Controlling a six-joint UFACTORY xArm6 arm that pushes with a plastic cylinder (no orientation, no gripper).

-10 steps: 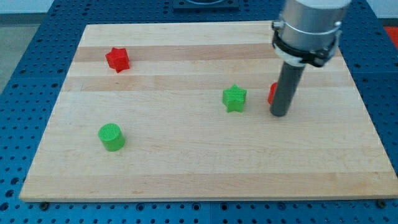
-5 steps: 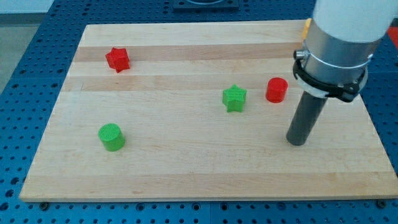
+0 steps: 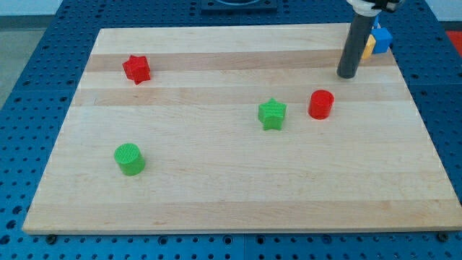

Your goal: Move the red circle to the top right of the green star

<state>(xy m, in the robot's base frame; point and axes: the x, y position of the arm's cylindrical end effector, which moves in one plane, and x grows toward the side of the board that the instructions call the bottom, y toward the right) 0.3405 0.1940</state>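
Observation:
The red circle [image 3: 321, 104] stands on the wooden board just to the right of the green star [image 3: 272, 114] and slightly higher in the view, a small gap apart. My tip [image 3: 347, 74] rests on the board above and to the right of the red circle, clear of it and not touching any block.
A red star [image 3: 136, 68] sits at the view's upper left and a green circle [image 3: 130, 159] at the lower left. A blue block [image 3: 381, 40] and a yellow block [image 3: 368, 45] lie at the board's top right edge, just right of the rod.
The rod has swung from the lower right of the red circle up to the view's top right. The red circle and the other blocks have stayed put.

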